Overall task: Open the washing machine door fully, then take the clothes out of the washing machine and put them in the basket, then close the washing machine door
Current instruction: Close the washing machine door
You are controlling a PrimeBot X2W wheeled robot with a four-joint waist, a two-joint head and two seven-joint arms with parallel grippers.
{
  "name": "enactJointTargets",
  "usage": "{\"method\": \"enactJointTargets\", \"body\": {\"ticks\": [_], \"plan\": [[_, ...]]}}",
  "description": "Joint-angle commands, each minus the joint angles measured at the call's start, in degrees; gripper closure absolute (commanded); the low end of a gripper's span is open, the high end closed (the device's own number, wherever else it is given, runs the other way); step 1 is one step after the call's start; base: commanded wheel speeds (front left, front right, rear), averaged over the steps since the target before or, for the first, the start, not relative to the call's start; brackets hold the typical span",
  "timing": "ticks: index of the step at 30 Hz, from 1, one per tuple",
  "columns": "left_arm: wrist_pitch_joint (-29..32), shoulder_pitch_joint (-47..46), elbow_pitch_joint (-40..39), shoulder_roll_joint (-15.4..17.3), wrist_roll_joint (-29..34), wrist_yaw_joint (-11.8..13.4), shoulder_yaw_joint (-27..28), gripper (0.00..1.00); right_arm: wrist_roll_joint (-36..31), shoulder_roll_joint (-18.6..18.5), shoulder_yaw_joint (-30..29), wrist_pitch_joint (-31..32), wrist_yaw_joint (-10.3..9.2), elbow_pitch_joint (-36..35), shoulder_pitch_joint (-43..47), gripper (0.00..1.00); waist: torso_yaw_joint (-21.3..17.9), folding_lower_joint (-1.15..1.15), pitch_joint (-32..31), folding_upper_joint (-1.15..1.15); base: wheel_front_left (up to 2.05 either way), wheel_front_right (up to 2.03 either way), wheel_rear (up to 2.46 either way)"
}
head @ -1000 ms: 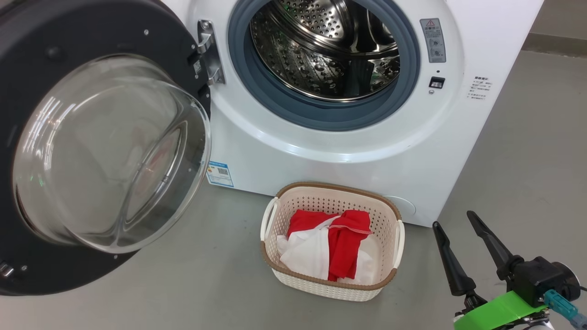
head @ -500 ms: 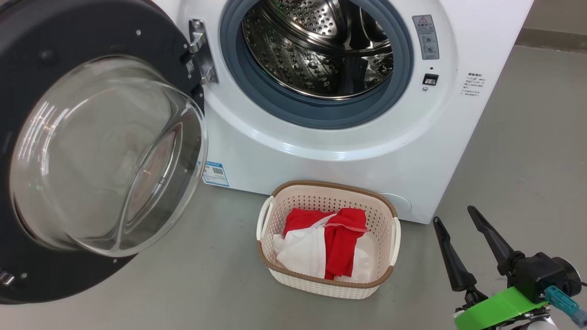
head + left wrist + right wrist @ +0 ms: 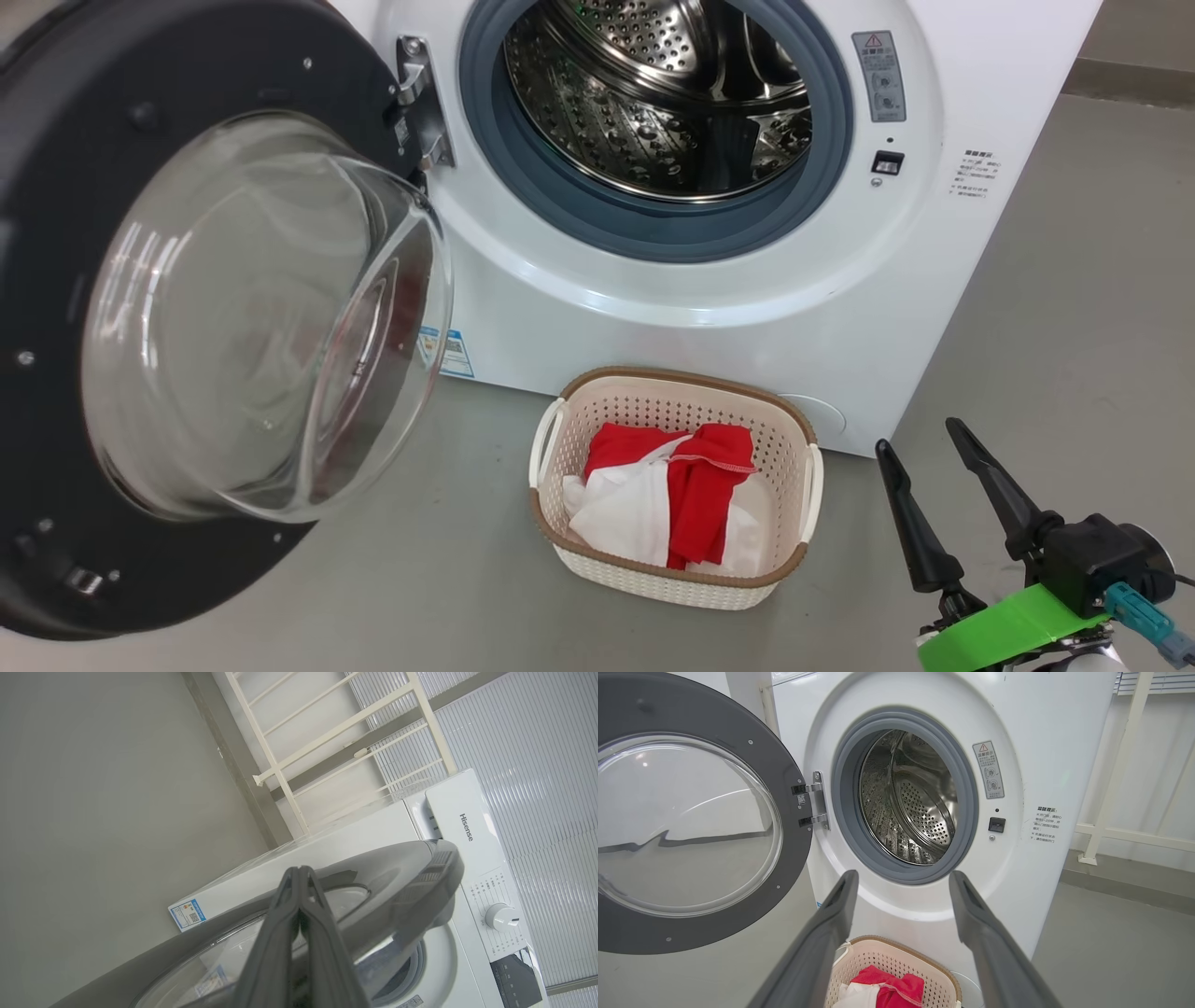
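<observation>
Standing swung out left of the washing machine point(image 3: 672, 308), the washing machine door point(image 3: 252, 317) turns its glass bowl to the head camera. The clothes point(image 3: 667, 499) (red and white, bunched) lie in the basket point(image 3: 674, 378) just before the machine. The right gripper point(image 3: 918, 436) hangs near the basket, fingers spread wide, empty; the left gripper point(image 3: 297, 872), fingers pressed together on nothing, is close by the door's outer face.
</observation>
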Motion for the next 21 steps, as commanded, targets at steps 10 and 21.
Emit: {"method": "enactJointTargets", "body": {"ticks": [10,21], "plan": [[5.0,6.0,-15.0,-5.1,-3.2,1.7,-0.3,1.00,0.0,-0.5,1.2,-0.4,0.37,-0.9,-1.1,0.00,-0.2,0.00,-0.1,0.00,0.00,0.00,0.00],[8.1,11.8,-27.3,-11.0,-5.2,3.5,-1.9,1.00,0.7,-0.2,1.0,-0.4,0.37,0.0,-0.7,0.00,-1.4,0.00,-0.3,0.00,0.00,0.00,0.00]]}}
